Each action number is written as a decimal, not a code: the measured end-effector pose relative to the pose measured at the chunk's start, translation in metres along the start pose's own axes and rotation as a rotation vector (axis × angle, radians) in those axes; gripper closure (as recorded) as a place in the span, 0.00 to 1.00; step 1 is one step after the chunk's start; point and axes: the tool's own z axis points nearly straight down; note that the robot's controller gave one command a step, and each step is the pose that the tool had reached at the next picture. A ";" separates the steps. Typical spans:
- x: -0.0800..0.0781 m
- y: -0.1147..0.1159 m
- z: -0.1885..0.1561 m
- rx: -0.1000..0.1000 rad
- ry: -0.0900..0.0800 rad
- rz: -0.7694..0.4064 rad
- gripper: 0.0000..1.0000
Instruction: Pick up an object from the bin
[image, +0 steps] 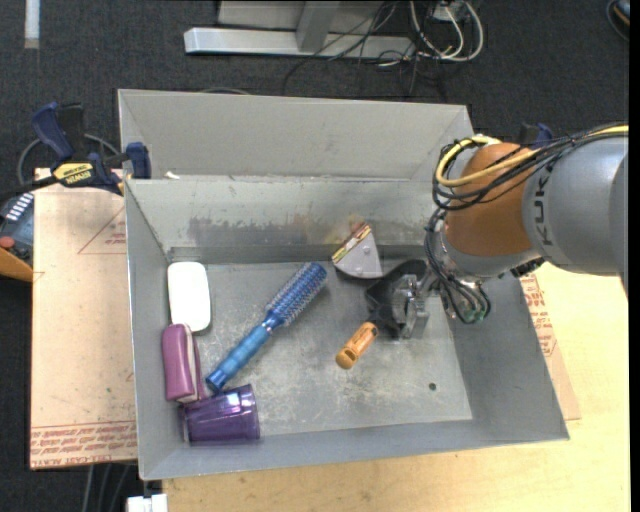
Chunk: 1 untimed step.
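Leftmost, at nine o'clock in the bin (148, 300), a white oval bar (188, 295) lies by the wall, with a mauve cylinder (179, 362) just below it and a purple cup (222, 416) on its side at seven o'clock; none of these bears on the step in hand. A blue hairbrush (268, 325) slants across the floor from seven toward one o'clock, well apart from the arm; a grey-and-gold wedge (358, 253) sits by the back wall near twelve o'clock; a small orange cork-like cylinder (355, 345) lies near the floor's middle. At that cylinder's one o'clock is the gripper's own black curved finger (385, 295), and the gripper (412, 312) hangs low, toward the bin's three o'clock; whether the gripper is wide or narrow I cannot tell, as wrist and cables crowd its tip. The orange cylinder is probably the pick; doing this well means centring over its thickest part, descending straight, keeping clear of the wedge at the gripper's eleven o'clock, and closing only once the thing sits squarely inside; its rounded shape looks prone to slip, so a straight upward lift seems wisest.
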 end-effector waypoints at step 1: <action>0.001 0.001 -0.011 -0.001 0.004 0.000 1.00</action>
